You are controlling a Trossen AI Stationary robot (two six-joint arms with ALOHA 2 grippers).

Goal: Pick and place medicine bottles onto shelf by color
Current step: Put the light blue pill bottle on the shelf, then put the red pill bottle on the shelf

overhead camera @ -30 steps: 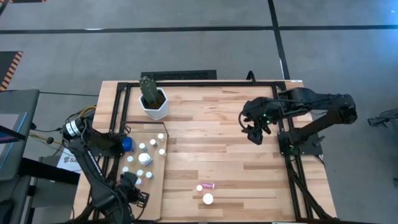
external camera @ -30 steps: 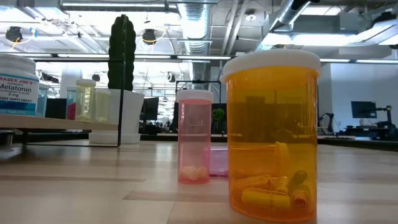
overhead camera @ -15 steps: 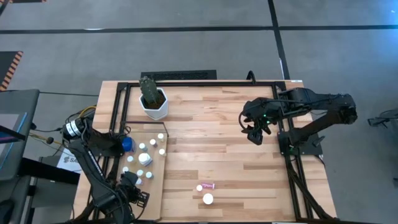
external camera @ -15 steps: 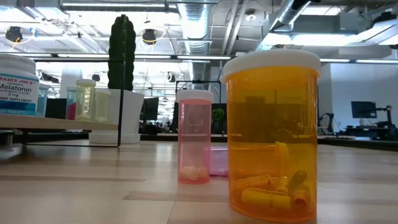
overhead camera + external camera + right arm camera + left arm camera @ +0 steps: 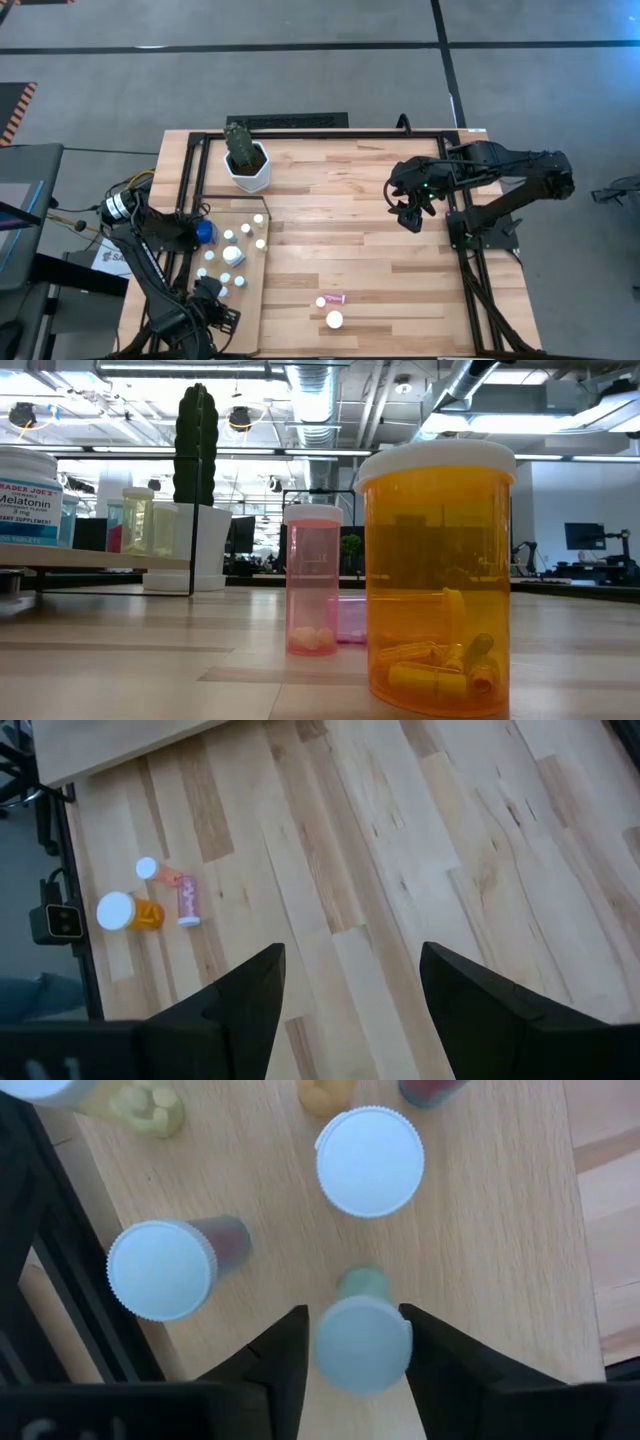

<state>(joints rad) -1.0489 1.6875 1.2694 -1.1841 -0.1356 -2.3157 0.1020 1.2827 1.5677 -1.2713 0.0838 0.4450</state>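
My left gripper [image 5: 207,290] points down over the near part of the pale shelf [image 5: 250,322], open. Its fingers stand close on either side of the white cap of a green medicine bottle [image 5: 362,1345], which stands upright on the shelf. Several more capped bottles [image 5: 232,255] stand on the shelf around it. On the table near the front edge are an amber bottle [image 5: 334,320], an upright pink bottle [image 5: 321,301] and a pink bottle lying on its side [image 5: 337,298]. My right gripper [image 5: 410,218] hangs open and empty high over the table's right part.
A cactus in a white hexagonal pot [image 5: 247,166] stands at the far left, just beyond the shelf. A black frame [image 5: 190,180] runs along the table's edges. A blue-capped bottle [image 5: 204,232] sits at the shelf's left rim. Bare planks lie between the shelf and the right arm.
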